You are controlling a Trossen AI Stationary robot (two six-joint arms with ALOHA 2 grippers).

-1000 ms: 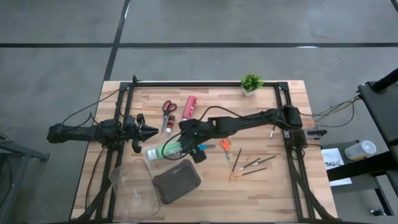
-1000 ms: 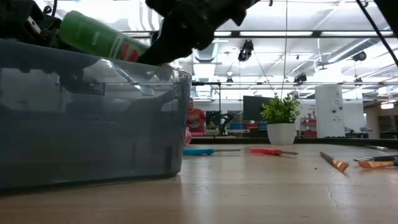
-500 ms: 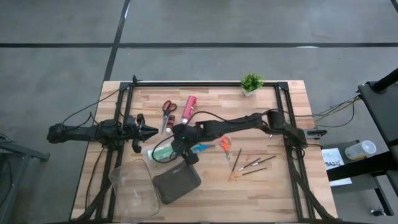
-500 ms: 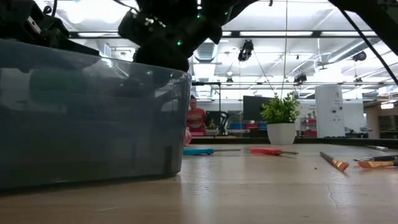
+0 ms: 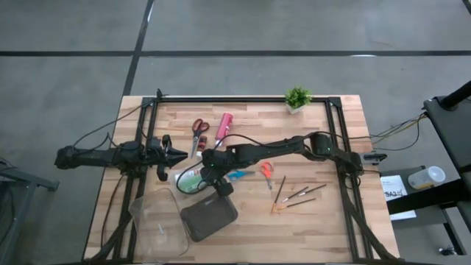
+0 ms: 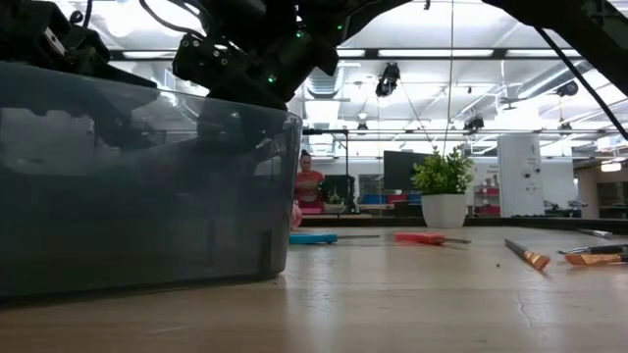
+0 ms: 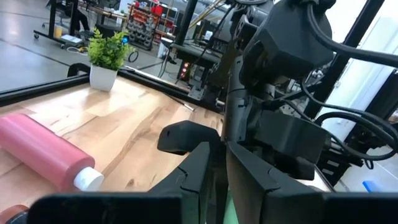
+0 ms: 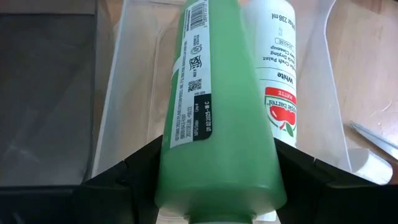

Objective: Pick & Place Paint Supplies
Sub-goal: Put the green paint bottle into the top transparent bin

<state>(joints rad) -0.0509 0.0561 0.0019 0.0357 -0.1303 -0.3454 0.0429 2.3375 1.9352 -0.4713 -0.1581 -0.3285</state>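
White tube (image 8: 277, 74): "White", "236 ml"; green tube (image 8: 211, 106): barcode.

left hand (image 5: 179, 155): fingers nearly together, arm lying level | right hand (image 5: 208, 175): clamped, arm stretched across

floor (image 5: 294, 29): grey concrete — dark seams | ceiling lights (image 6: 412, 54): bright strips | person (image 6: 308, 184): far back

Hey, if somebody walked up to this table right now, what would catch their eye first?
Probably the right gripper holding a green paint tube over a clear plastic box, where a white paint tube already lies. Next, the pink-red paint tube on the wooden table beside red-handled scissors, and the small green potted plant at the far edge.
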